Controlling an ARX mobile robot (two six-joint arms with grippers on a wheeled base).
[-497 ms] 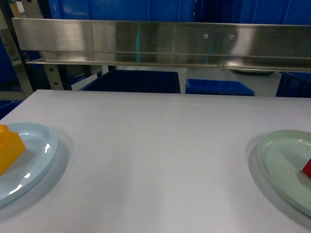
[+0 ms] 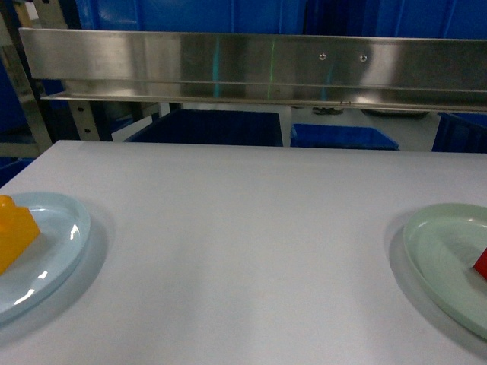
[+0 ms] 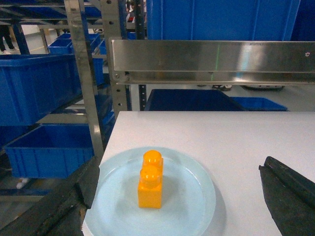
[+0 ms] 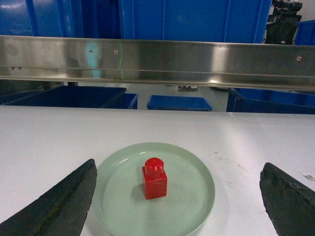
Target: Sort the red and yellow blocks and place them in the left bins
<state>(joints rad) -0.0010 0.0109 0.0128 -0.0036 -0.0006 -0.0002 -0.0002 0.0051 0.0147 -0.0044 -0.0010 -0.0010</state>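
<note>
At the bench's left edge, the yellow block (image 3: 150, 179) stands on a pale blue plate (image 3: 197, 196); the red block (image 4: 154, 178), seemingly single-studded, on a green plate (image 4: 197, 196) at the right edge. Left gripper (image 3: 177, 196) and right gripper (image 4: 177, 196) gape wide, empty.

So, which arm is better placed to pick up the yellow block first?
The left arm. Its open pincer faces the glossy orange-yellow plastic brick on the pale blue round plate, which lies at the table's left.
</note>
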